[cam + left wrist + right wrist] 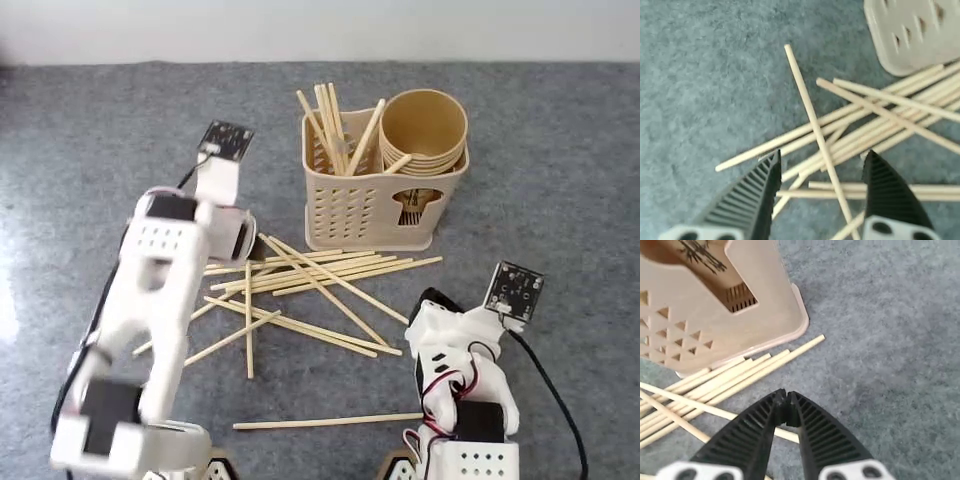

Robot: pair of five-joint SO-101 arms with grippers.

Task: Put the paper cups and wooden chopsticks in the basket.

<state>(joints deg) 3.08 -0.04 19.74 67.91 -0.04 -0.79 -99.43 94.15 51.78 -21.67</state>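
While the left claw hangs spread over the loose wooden chopsticks strewn on the worktop before the basket and the right claw sits pressed together, these light, stiff, slippery sticks likely want pinching mid-length, one at a time.

Chopsticks partly hidden under left arm; basket fully in view

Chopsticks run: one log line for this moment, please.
left gripper: open over loose chopsticks | right gripper: shut, empty | basket: paper cups stacked inside
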